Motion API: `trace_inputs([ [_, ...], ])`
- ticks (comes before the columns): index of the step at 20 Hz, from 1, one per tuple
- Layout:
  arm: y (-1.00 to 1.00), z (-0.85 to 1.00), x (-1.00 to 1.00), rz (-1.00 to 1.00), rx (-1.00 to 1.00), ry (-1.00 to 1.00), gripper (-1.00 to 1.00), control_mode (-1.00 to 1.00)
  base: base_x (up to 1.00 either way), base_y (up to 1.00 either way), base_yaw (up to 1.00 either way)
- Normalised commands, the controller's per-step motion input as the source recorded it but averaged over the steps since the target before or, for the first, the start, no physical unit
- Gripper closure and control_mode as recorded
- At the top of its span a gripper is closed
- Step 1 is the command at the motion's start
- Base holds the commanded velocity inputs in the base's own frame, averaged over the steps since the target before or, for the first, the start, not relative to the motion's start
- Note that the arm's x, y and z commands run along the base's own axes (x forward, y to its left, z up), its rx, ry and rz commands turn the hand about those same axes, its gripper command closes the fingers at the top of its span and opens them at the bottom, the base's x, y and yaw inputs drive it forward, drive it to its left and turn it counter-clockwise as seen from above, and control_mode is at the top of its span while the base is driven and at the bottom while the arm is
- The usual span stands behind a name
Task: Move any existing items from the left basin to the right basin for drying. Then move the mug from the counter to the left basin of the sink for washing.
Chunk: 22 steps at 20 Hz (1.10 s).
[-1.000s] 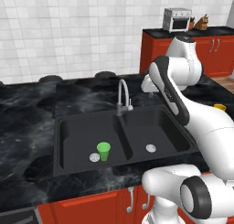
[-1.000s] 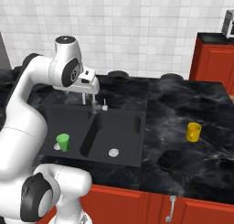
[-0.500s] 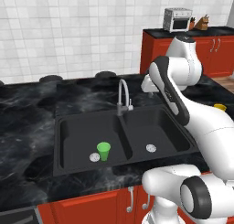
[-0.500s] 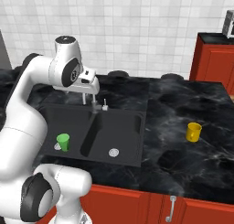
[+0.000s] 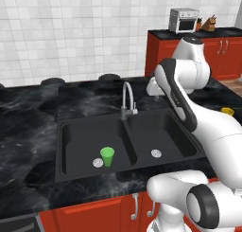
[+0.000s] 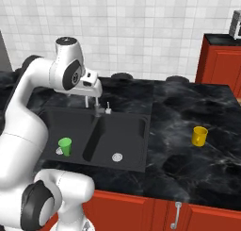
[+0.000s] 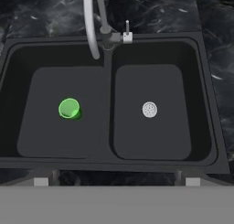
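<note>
A small green cup (image 5: 107, 156) stands upright in the left basin (image 5: 80, 138), just right of its silver drain. From above, the hand view shows the cup (image 7: 69, 108) in the wider bowl (image 7: 45, 127), with the right basin (image 7: 155, 136) bare except for its drain. My gripper (image 6: 92, 104) hangs open high over the sink, well in front of the faucet (image 6: 99, 111). Its fingertips (image 7: 41, 182) stand wide apart with nothing between them. The yellow mug (image 6: 199, 136) sits on the black counter (image 6: 188, 103) well right of the sink, and my arm partly hides the mug (image 5: 228, 111).
The curved silver faucet (image 5: 126, 99) rises at the divider behind the bowls. Round stool seats show behind the counter at the back. A toaster oven (image 5: 183, 20) stands on the far red cabinet run.
</note>
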Motion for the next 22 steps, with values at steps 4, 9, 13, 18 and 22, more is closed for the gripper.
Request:
trace_inputs([
  [4, 0.00, 0.00, -0.34, 0.00, 0.00, -0.11, -1.00, -1.00, 0.00, 0.00, 0.00],
  [9, 0.03, 0.00, -0.29, 0.00, 0.00, -0.09, -1.00, -1.00, 0.00, 0.00, 0.00],
  [13, 0.20, 0.00, -0.20, 0.00, 0.00, -0.03, -1.00, -1.00, 0.00, 0.00, 0.00],
  [18, 0.26, 0.00, -0.14, 0.00, 0.00, 0.00, -1.00, -1.00, 0.00, 0.00, 0.00],
  [22, 0.33, -0.01, -0.05, 0.00, 0.00, 0.02, -1.00, -1.00, 0.00, 0.00, 0.00],
])
